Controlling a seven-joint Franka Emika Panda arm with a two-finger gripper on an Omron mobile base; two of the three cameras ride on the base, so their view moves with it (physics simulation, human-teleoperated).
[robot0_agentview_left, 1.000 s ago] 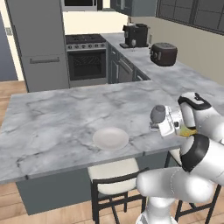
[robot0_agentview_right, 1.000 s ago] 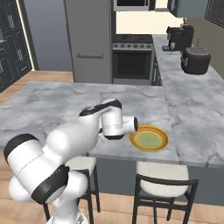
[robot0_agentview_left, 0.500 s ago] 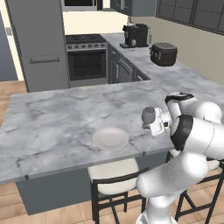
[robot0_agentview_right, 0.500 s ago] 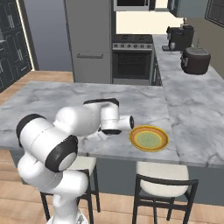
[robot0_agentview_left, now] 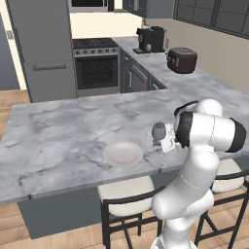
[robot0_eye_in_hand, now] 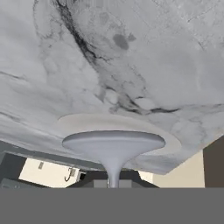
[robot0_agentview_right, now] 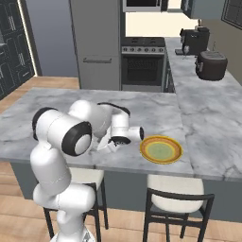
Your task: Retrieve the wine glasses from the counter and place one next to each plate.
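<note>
One wine glass (robot0_agentview_left: 158, 131) held above marble counter (robot0_agentview_left: 58, 141).

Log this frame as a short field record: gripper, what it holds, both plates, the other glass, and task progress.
gripper: shut on wine glass, carried over the counter
held glass: between the two plates, right of the white plate; the hand view shows its foot and stem
yellow plate: near the counter's front edge, no glass beside it
second glass: by the coffee machine on the far counter
progress: no glass set down by a plate yet
</note>
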